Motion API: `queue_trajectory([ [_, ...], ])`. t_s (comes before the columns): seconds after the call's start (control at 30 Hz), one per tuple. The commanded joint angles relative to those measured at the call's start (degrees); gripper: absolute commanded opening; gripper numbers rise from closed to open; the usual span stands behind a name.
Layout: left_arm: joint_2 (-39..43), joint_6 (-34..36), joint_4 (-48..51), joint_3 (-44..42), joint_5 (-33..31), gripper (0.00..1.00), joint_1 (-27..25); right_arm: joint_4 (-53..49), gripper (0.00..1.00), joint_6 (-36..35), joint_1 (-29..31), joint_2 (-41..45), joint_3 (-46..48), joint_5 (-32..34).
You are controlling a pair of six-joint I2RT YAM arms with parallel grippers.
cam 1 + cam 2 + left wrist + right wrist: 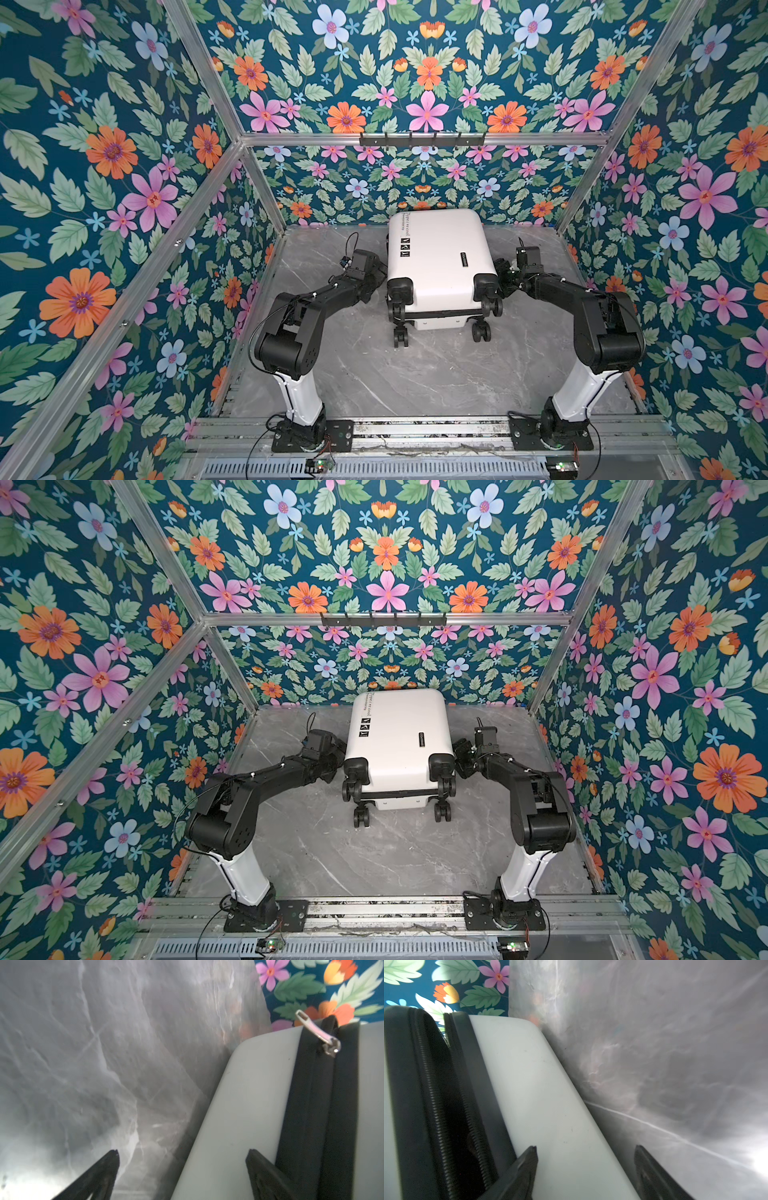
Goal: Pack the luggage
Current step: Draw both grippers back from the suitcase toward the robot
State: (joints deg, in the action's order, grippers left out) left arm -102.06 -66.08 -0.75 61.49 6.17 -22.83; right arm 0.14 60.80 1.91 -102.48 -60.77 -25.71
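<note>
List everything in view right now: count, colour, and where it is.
luggage: one, white with black zipper band, flat on the table, toward the back
wheels: four, black, luggage's near end
zipper pull: one, silver, on the band, left arm's side
hook rack: one, black, back rail
table: one, grey marble, below
walls: teal floral, around the table
arms: two, black and white, flanking the luggage
left end effector: one, black, open beside the luggage
right end effector: one, black, open opposite

Pretty clearly a robotics lab test booth, not a real room: floral printed panels (pixel 112 149) stuck on bare aluminium framing (pixel 291 138), marble-look tabletop (pixel 374 374), and 2 arms, left arm (pixel 291 332) and right arm (pixel 611 336), bolted to a slotted rail (pixel 428 432) up front.
</note>
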Motion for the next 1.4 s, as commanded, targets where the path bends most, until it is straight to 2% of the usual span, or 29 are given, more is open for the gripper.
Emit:
queue_trajectory([
  [0.0,3.76,4.93,-1.20,-1.05,7.44,0.99,-0.81,-7.11,0.76,-9.66,-2.25,1.86,-0.37,-9.65],
  [0.2,14.70,7.55,3.48,-6.85,4.42,0.99,3.32,-14.49,0.82,-16.16,-9.76,6.95,1.18,-9.40],
  [0.37,22.02,13.26,9.39,-7.01,5.06,0.99,5.08,-23.86,0.83,-23.23,-11.04,12.96,-0.57,-6.06],
  [0.57,32.89,22.89,16.62,-9.64,1.58,0.99,4.77,-32.57,0.87,-29.40,-10.96,32.22,1.12,5.44],
  [0.63,38.22,26.83,18.50,-10.54,-1.64,0.99,4.51,-34.60,0.99,-30.18,-11.02,38.88,1.36,6.02],
  [0.77,46.73,32.44,17.97,-10.94,-7.27,0.99,4.62,-39.58,0.99,-30.69,-11.01,43.01,0.59,-1.23],
  [0.83,47.31,35.36,19.17,-7.98,-8.77,0.99,4.64,-37.84,0.99,-30.28,-10.84,45.05,1.53,-9.10],
  [0.87,46.69,36.37,19.99,-6.47,-8.85,0.99,4.70,-37.81,0.99,-29.58,-10.54,45.76,1.66,-10.74],
  [0.97,41.55,40.04,24.79,-1.32,-3.07,0.99,4.86,-46.48,0.87,-33.20,-6.05,45.64,-2.90,-8.41],
  [1.03,38.00,41.13,28.67,-0.30,3.07,0.82,4.85,-52.77,0.84,-35.97,-1.02,45.36,-6.10,-4.48],
  [1.1,37.43,40.35,29.15,-3.45,7.42,0.68,4.73,-57.24,0.83,-36.79,3.35,45.59,-7.78,-1.40],
  [1.23,44.72,37.72,27.74,-14.95,7.96,0.62,3.54,-67.01,0.86,-36.67,7.89,44.51,-9.70,3.88],
  [1.33,50.24,35.97,27.27,-21.33,6.72,0.62,3.24,-70.66,0.86,-37.02,9.63,43.40,-9.19,7.04],
  [1.37,51.23,35.61,25.66,-22.95,8.14,0.60,3.20,-71.39,0.86,-37.27,9.89,42.98,-9.10,8.05],
])
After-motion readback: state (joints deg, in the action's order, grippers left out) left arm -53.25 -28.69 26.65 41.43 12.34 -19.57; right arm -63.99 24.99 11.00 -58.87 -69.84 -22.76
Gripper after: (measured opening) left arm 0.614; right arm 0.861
